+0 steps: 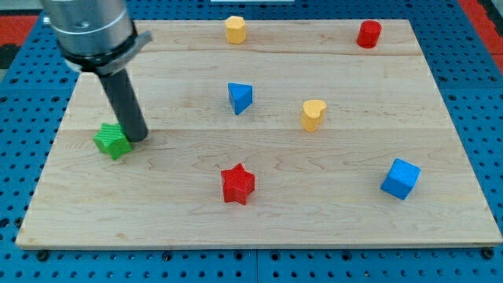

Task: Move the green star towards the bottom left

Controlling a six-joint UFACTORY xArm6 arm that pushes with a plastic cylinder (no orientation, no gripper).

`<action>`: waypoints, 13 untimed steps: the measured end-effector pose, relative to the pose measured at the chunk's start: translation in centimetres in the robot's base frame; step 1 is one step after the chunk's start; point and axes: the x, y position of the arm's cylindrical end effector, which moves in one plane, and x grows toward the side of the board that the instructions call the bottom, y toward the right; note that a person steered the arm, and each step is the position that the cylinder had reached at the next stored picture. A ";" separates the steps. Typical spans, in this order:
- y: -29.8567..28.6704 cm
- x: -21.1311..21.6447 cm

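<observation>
The green star (112, 141) lies at the view's left side of the wooden board (259, 228). My tip (137, 138) stands right next to the star's right side, touching or nearly touching it. The dark rod rises from there to the arm's grey body at the view's top left.
A red star (237, 185) lies at the bottom centre. A blue triangular block (240, 97) and a yellow heart (313, 115) sit mid-board. A blue cube (400, 178) is at the right. A yellow hexagon (235, 29) and a red cylinder (368, 34) sit near the top edge.
</observation>
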 end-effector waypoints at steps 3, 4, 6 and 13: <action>-6.6 -1.2; -6.6 -1.9; -2.8 -0.4; -3.6 4.3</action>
